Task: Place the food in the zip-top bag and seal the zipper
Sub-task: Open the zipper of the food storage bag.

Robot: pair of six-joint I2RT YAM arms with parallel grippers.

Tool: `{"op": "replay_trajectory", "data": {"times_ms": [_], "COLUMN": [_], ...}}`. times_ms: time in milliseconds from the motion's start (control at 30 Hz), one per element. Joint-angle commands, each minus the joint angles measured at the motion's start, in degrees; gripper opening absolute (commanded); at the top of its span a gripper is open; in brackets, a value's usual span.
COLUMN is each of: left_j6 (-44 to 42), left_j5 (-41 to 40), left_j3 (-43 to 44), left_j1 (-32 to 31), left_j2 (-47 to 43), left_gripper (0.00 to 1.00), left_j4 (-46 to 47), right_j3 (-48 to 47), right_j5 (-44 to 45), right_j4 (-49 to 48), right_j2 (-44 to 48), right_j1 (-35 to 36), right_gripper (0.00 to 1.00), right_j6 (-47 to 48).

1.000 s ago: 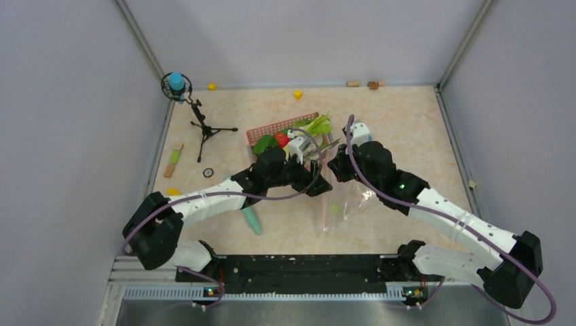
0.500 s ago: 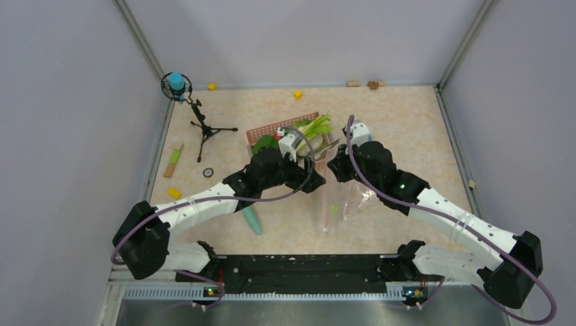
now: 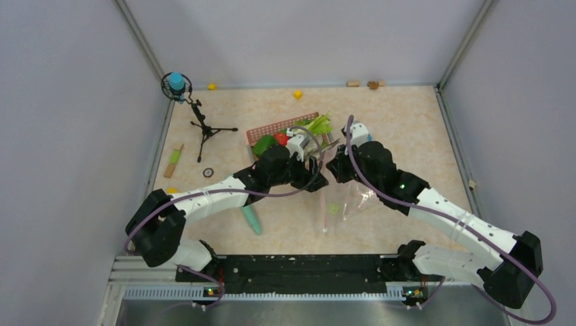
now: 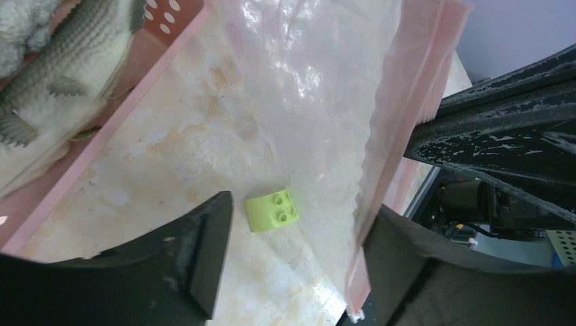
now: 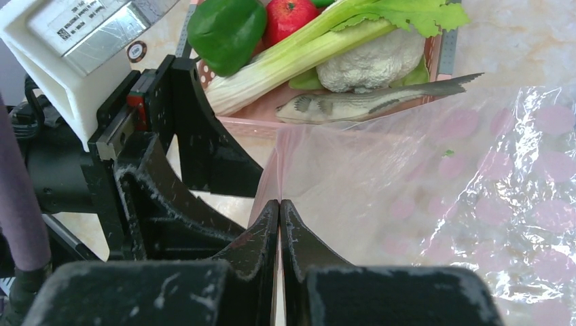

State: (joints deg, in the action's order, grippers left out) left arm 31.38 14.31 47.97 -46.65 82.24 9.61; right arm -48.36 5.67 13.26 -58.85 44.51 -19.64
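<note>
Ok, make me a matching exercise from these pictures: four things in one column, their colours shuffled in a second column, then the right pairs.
Things:
1. tomato
2. cauliflower
3. fish
4. small studded block

Colours:
A. lime green
B. silver-grey with dark stripes
C. red
D. white

Pairs: 1-C; 2-D; 3-B; 4-A
</note>
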Motion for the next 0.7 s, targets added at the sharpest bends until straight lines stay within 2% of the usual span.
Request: {"op": "replay_trajectory", "data": {"times_ms": [0, 67, 133, 200, 233, 267, 300, 333, 367, 500, 667], "left_j6": [0.49, 1.60, 2.73, 3.63, 4.01, 4.36, 4.70, 5.31, 5.92, 8.39, 11.03], "left_j5": [3.82, 6.13, 8.39, 9.20, 9.16, 9.35, 9.68, 9.91, 10.03, 7.99, -0.29], "left_j3": [2.48, 2.28, 2.37, 2.94, 3.14, 3.18, 3.09, 2.83, 2.51, 2.11, 3.75], "left_j1": [-0.28, -0.28, -0.30, -0.28, -0.28, -0.28, -0.29, -0.29, -0.33, -0.71, -1.47], "left_j2": [0.91, 1.55, 2.34, 3.05, 3.22, 3.26, 3.22, 3.03, 2.83, 1.61, 0.59], "left_gripper": [0.58, 0.46, 0.23, 0.00, 0.00, 0.00, 0.00, 0.00, 0.00, 0.00, 0.00], "left_j4": [4.06, 6.10, 7.83, 8.13, 8.04, 8.10, 8.42, 8.99, 9.59, 9.16, 3.77], "right_j3": [0.05, 1.11, 2.43, 3.96, 4.93, 5.99, 7.30, 8.81, 10.39, 17.34, 18.53], "right_j5": [-1.29, -1.60, -0.94, -0.47, -0.36, -0.37, 0.36, 1.64, 3.48, 5.71, 0.30], "right_j4": [-2.02, -3.10, -4.61, -6.29, -7.44, -8.64, -9.77, -10.80, -11.49, -16.33, -12.69], "right_j2": [1.61, 2.10, 3.15, 4.66, 5.76, 7.31, 8.76, 10.18, 11.74, 18.53, 21.83], "right_j1": [0.57, 0.58, 0.50, 0.54, 0.55, 0.56, 0.51, 0.52, 0.50, 0.57, 0.55], "right_gripper": [0.00, 0.00, 0.00, 0.11, 0.20, 0.37, 0.57, 0.83, 0.97, 0.99, 0.99], "right_j6": [-0.43, -0.52, -1.24, -1.98, -2.25, -2.54, -3.41, -4.75, -6.62, -8.64, -6.64]}}
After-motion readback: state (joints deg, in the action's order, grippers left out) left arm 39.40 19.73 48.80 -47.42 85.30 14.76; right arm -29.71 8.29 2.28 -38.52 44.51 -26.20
